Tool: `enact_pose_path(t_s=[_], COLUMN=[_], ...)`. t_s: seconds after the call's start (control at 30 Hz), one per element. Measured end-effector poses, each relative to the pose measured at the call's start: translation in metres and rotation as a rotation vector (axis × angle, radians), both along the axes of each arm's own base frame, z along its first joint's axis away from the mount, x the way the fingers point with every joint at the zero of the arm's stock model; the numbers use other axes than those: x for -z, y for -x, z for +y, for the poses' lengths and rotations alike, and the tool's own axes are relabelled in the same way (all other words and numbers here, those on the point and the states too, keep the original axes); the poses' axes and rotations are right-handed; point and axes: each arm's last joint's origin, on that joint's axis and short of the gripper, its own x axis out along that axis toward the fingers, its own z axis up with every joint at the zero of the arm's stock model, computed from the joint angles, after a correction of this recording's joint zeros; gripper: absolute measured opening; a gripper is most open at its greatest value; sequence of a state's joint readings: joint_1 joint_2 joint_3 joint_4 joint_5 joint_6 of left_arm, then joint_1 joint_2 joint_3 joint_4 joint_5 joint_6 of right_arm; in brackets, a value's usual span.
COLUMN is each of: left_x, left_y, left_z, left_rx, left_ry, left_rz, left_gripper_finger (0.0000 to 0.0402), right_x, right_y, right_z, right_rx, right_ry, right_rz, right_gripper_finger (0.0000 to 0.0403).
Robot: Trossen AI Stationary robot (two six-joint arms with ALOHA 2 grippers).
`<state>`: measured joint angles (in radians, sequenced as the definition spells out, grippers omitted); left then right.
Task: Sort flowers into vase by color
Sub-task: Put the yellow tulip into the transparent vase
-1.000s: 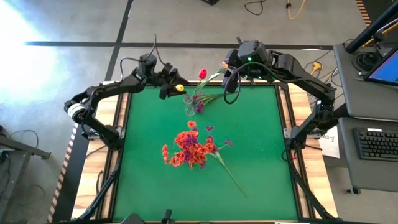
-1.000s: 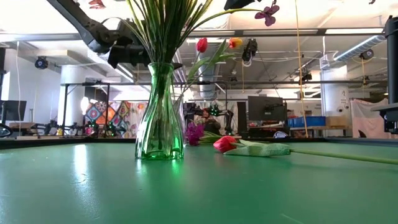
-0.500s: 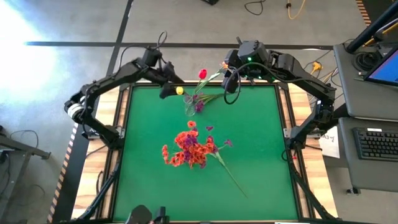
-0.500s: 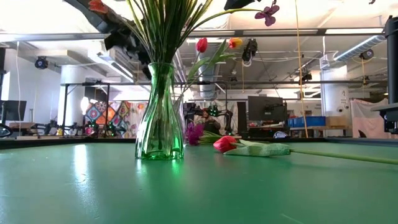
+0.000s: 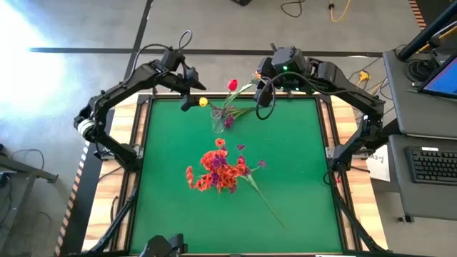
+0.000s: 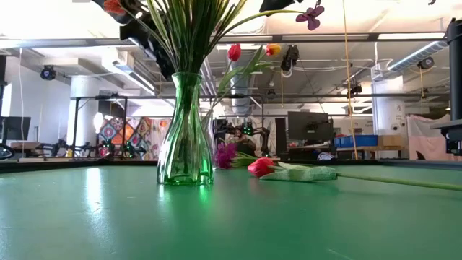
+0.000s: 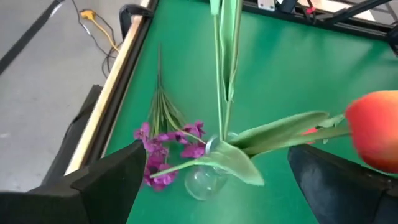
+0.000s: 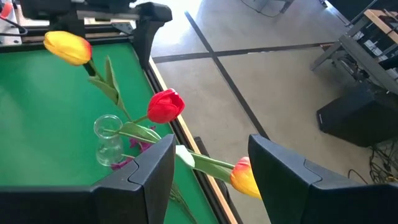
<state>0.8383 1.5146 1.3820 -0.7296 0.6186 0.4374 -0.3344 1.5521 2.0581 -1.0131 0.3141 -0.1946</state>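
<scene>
From above, my left gripper (image 5: 190, 101) hangs over the far edge of the green table (image 5: 300, 164), fingers spread wide and empty, just left of the small clear glass vase (image 5: 217, 123). That vase holds a yellow tulip (image 5: 203, 102) and a red tulip (image 5: 232, 85). My right gripper (image 5: 262, 91) is just right of it; only its wrist view shows the fingers apart, an orange-yellow tulip (image 8: 245, 178) stem lying across the gap. A purple clustered spray (image 7: 163, 146) lies beside the small vase. At table level a tall clear glass vase (image 6: 184, 133) of stems blocks the small one
</scene>
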Motion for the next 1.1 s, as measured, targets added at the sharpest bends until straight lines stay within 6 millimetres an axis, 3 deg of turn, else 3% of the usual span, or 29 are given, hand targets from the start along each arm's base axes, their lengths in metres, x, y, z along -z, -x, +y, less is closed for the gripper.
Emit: enact_pose_path(t_s=[0.83, 0.97, 1.1], left_x=[-0.048, -0.049, -0.040], left_y=[0.008, 0.010, 0.013], left_z=[0.002, -0.001, -0.007], left_rx=[-0.143, -0.146, -0.129], left_ry=[-0.177, -0.168, -0.035], left_rz=[0.096, 0.100, 0.128], left_gripper_finger=[0.0376, 0.0376, 0.0376], right_x=[0.001, 0.002, 0.005], right_y=[0.000, 0.000, 0.000], right_z=[0.000, 0.000, 0.000], right_rx=[-0.019, -0.020, -0.018], right_ry=[0.021, 0.017, 0.009], right_rz=[0.029, 0.040, 0.058], right_gripper_finger=[0.0196, 0.0196, 0.0196])
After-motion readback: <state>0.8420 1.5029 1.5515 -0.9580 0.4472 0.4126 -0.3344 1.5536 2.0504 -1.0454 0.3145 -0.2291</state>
